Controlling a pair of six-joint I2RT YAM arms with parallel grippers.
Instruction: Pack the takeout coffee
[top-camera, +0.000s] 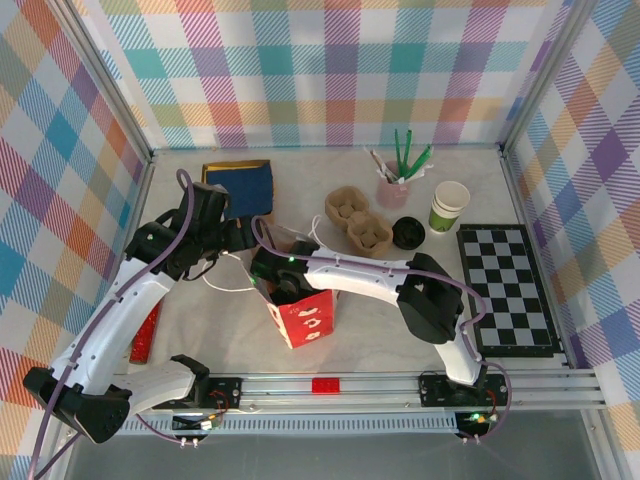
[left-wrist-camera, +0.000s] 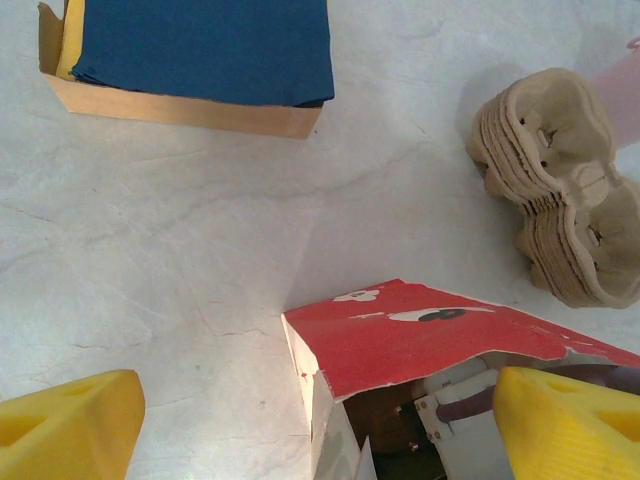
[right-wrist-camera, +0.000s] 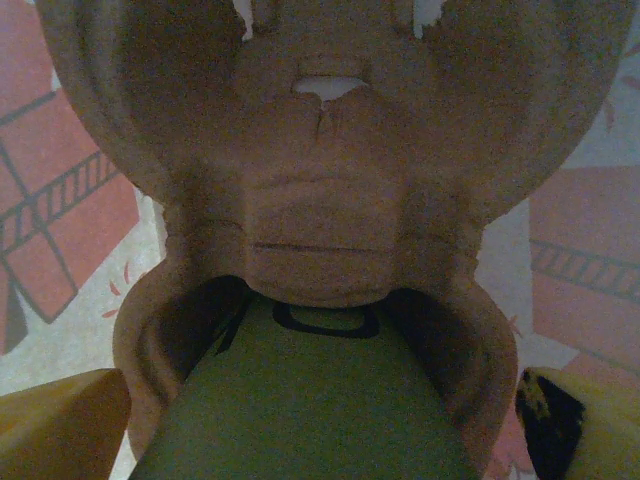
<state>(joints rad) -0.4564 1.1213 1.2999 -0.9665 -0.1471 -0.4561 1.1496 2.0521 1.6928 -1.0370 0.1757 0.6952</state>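
In the right wrist view the takeout coffee (right-wrist-camera: 310, 410), an olive-green cup, stands with its base in a well of a brown pulp cup carrier (right-wrist-camera: 320, 200). Its lid is out of view. My right gripper (right-wrist-camera: 325, 430) straddles the cup with its yellow fingers (right-wrist-camera: 60, 425) spread wide, and a slim gap shows at the right finger. From above, that gripper (top-camera: 285, 275) is down in the mouth of the red bag (top-camera: 303, 322). My left gripper (left-wrist-camera: 320, 425) is open high above the table.
A stack of pulp carriers (top-camera: 357, 222), a loose black lid (top-camera: 407, 233), a lidless cup stack (top-camera: 449, 207) and a pink holder of straws (top-camera: 393, 190) stand behind the bag. A blue napkin box (top-camera: 240, 188) is at back left and a checkered mat (top-camera: 507, 288) at right.
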